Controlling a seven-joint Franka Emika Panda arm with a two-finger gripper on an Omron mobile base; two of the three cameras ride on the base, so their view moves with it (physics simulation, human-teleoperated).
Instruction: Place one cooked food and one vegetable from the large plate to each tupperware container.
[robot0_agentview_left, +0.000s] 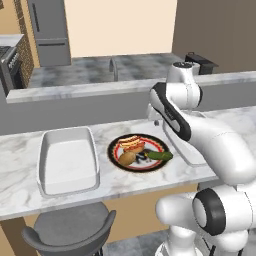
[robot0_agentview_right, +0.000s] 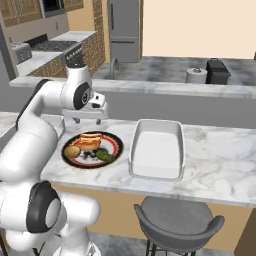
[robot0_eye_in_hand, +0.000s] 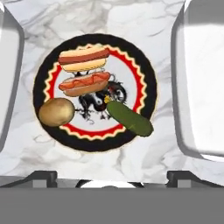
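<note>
The large plate — round, glossy, black-rimmed — sits on the veined marble counter between two smooth white tupperware containers, bearing two hot dogs, a knobbly potato and a cucumber. The gripper hangs above, jaws spread wide, empty.

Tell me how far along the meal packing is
Nothing is packed yet. The two hot dogs, the potato and the cucumber all lie on the large plate. The tupperware container on the right looks empty, as does the left one. The tool hangs open above the plate, holding nothing. All four transfers remain.
</note>
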